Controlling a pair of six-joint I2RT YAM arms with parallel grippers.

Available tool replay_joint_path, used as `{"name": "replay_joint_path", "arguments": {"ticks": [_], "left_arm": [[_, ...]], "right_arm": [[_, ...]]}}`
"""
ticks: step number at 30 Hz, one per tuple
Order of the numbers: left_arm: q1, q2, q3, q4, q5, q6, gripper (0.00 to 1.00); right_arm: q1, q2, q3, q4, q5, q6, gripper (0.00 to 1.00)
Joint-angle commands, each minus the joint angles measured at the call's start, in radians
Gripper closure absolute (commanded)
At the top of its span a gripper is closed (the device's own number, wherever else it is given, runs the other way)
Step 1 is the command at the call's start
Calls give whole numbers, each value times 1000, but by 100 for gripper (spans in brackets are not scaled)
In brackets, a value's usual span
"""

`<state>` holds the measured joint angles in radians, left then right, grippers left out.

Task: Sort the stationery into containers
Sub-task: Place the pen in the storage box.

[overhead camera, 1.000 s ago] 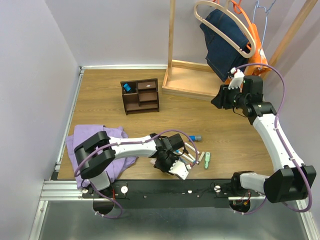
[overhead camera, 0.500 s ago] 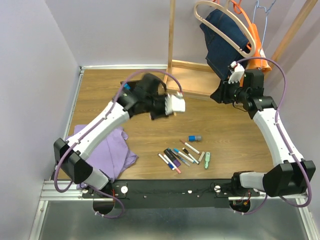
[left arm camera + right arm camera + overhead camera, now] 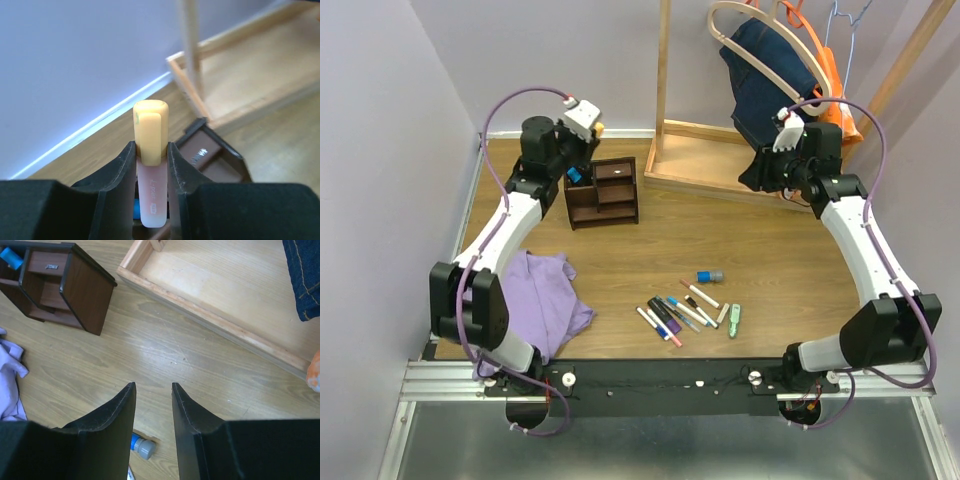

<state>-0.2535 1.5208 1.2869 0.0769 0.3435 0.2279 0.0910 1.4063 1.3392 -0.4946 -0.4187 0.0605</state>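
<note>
Top external view, starting at the left: a purple cloth (image 3: 535, 300) lies crumpled at the near-left of the wooden table (image 3: 770, 250). Past it my left arm stretches to the far-left corner, where the left gripper (image 3: 150, 146) hangs in the air close to the back left of the organiser (image 3: 602, 192). On the left wrist camera I see its jaws closed tight on a highlighter (image 3: 151, 132) — yellow cap sticking out past the fingertips, pale pink body pinched between the pads, the organiser's dark top just beyond and below. The organiser stands upright with its open side facing me, and a blue item (image 3: 575, 176) sits in its upper-left compartment; I cannot tell what it is.

Moving right, the rest of the stationery lies on the table near my edge, well apart from the organiser. There is a loose cluster of pens (image 3: 675, 313) lying side by side, mostly slanted, a stubby blue-grey cylinder (image 3: 710, 276) just beyond them, and a pale green piece (image 3: 734, 320) at the cluster's right end.

Further right and back, the light wooden rack base (image 3: 705, 160) stands with jeans (image 3: 770, 80) on a hanger above it. The right gripper (image 3: 153, 387) hovers by the rack base's right front. The right wrist camera shows its jaws partly apart with nothing between them — only bare table below, and the cylinder at the bottom of that view
</note>
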Motion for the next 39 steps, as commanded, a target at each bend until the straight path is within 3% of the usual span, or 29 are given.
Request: {"name": "replay_joint_path", "arguments": {"ticks": [1,10,19,20,21,29,35,39], "left_arm": [[92,96,22,202,-23,-177,100],[140,209,-6,254,34,-249,100],[141,228,-72,247,23,-266,99],[142,223,-81,245,23,-266,87],[143,219,-86,241,26,-268,81],[146,187,-112,178,65,-253,48],[145,141,-104,130,36,-234,39],[148,56,-74,11,8,-156,34]], "right_arm": [[-5,22,26,5,35,-2,58],[-7,71,67,-28,67,-31,58],[-4,109,86,-22,57,-37,57],[-5,114,84,-21,51,-36,57],[-5,115,83,-18,51,-34,57],[-5,118,69,-7,28,-33,57],[-5,102,57,-7,17,-37,57],[-5,80,34,-12,-8,-51,56]]}}
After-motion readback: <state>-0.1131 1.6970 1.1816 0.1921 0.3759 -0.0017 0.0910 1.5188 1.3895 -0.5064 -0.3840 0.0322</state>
